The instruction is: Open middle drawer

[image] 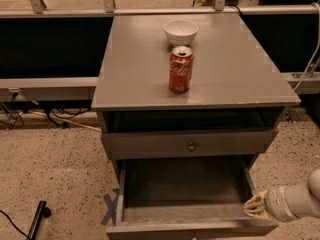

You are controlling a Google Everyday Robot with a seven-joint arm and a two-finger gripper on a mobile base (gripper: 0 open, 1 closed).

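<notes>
The middle drawer (185, 189) of the grey cabinet is pulled far out; its inside looks bare. Its front panel (190, 230) lies along the bottom edge of the view, so its knob is barely visible. Above it, the uppermost drawer (150, 145) with a small round knob (191, 146) stands slightly out, with a dark gap over it. The lowest drawer is hidden beneath the open one. My gripper (252, 207), with pale yellowish tips on a white arm (295, 201), is at the right front corner of the open drawer, beside its right wall.
On the cabinet top (130, 69) stand a red cola can (180, 69) and a white bowl (180, 31) behind it. Blue tape cross (109, 208) and a black object (37, 219) lie on the speckled floor at left. Cables run under a dark bench behind.
</notes>
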